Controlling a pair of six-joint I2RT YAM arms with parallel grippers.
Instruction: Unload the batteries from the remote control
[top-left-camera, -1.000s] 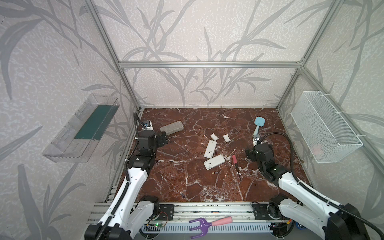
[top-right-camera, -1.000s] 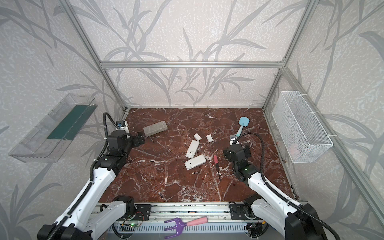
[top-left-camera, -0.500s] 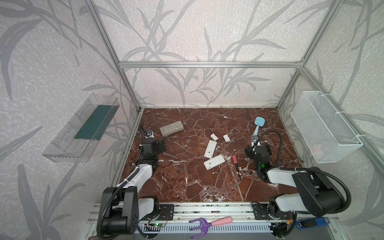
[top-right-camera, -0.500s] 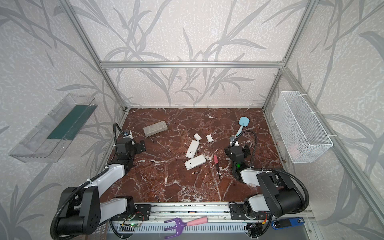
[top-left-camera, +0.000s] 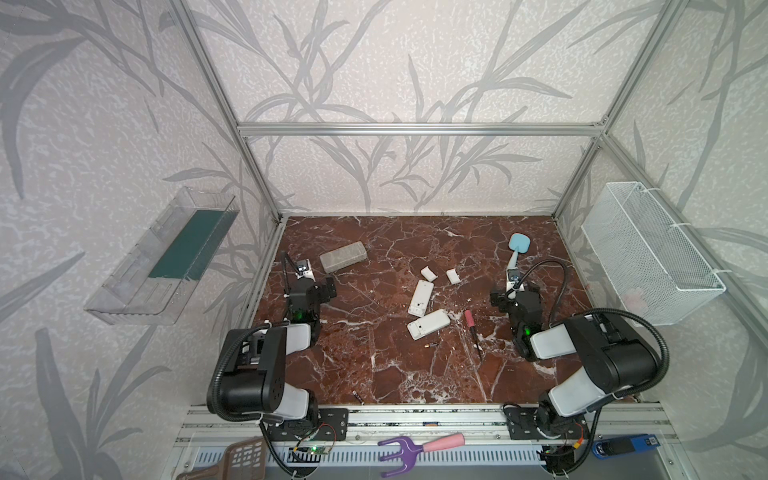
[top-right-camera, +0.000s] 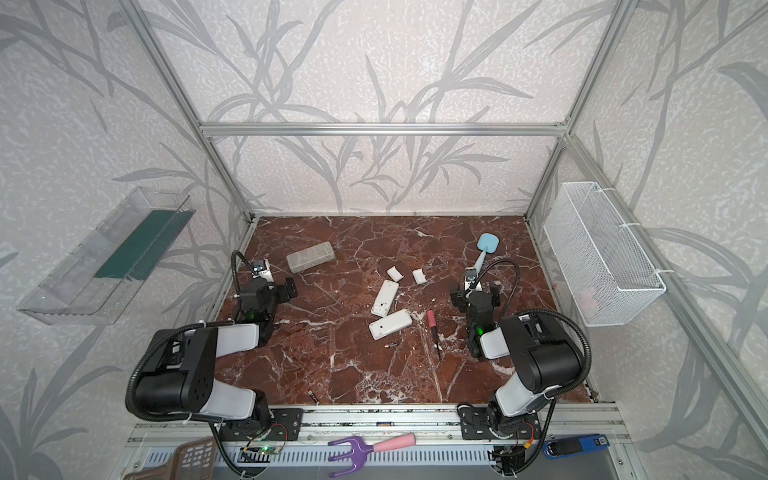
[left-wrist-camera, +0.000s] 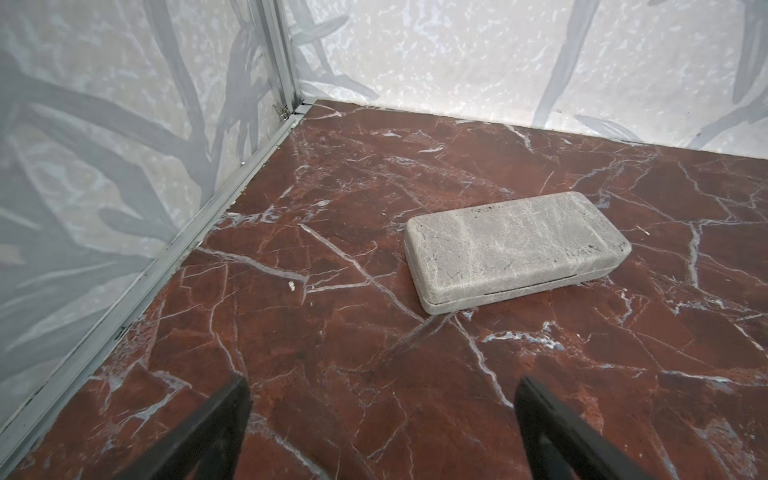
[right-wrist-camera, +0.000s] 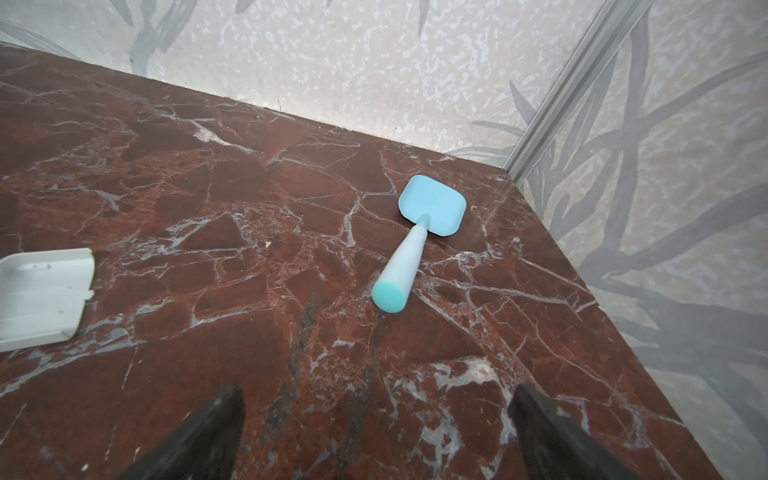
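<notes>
Both hands are held wide open, nothing gripped: the left hand (left-wrist-camera: 382, 399) faces a grey stone-look oblong case (left-wrist-camera: 515, 249), the right hand (right-wrist-camera: 376, 399) a pale blue plastic spatula (right-wrist-camera: 415, 232). One small dark gold-tipped battery (top-left-camera: 430, 345) is noted at frame centre, just below two white oblong plastic remote controls (top-left-camera: 428, 324). A second battery (top-left-camera: 357, 397) lies lower, beside the front edge of the red marble desk (top-left-camera: 374, 365). Risk judged: a nudged battery could be rolled off that edge. No writing is legible; faint marks on the case cannot be read.

Two white remotes (top-left-camera: 420, 297), two covers (top-left-camera: 428, 272), perhaps two batteries (top-left-camera: 431, 345), one screwdriver (top-left-camera: 470, 319), one scoop (top-left-camera: 519, 244), one case (top-left-camera: 343, 257).
</notes>
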